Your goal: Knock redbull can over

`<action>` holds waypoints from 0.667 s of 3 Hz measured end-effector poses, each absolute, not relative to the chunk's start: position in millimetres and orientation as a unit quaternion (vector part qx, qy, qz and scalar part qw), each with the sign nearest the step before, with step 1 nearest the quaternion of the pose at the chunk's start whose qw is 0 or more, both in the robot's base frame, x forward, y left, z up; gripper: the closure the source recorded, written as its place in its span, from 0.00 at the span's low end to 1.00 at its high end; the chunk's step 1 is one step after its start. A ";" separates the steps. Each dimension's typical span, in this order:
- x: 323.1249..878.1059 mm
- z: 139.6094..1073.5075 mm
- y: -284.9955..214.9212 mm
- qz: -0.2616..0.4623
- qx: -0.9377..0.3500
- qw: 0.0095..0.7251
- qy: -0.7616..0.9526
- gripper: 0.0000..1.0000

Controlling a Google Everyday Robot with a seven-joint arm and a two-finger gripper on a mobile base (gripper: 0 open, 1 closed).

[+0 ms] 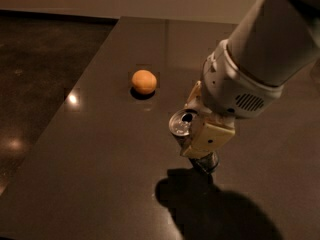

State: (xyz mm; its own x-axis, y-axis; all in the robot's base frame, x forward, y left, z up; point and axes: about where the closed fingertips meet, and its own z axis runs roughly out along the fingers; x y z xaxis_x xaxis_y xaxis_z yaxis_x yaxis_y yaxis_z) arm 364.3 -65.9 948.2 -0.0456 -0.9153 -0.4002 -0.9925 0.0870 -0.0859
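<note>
One camera view, looking down over a dark, glossy table (100,164).

An orange (144,81) was noted on the table top, round and sitting on its own small shadow. It is taken as the reference for everything below.

The redbull can (182,123) was found to the right of the orange and nearer the camera, well apart from it. Its shiny pull-tab top was turned up and toward the orange, so the can was seen tilted rather than upright, with its lower end further from the orange than its top. Only the lid and a dark patch of the lower end could be made out, the body being covered by the fingers. Whether the base was touching the table could not be told.

The gripper (198,128) was recorded at the can, to the right of the orange. One cream finger (209,138) lay across the near side of the can and the other (193,97) showed behind it on the far side. The can was pinched between them, both fingers pressed against its body.

The white arm (260,59) was seen coming in from the upper right, beyond the orange, its large rounded wrist housing directly above the gripper.

A broad dark shadow (210,206) was cast on the table below the gripper, on the side away from the orange and toward the camera.

Left of the orange, past the table edge, a darker speckled floor (35,59) was noted — with a few light reflections on it.
</note>
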 end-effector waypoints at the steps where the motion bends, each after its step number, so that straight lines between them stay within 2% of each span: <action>1: 376.5 931.1 -61.8 0.046 -0.685 0.122 0.717 1.00; 2: 392.6 912.6 -63.3 -0.013 -0.695 0.069 0.716 0.94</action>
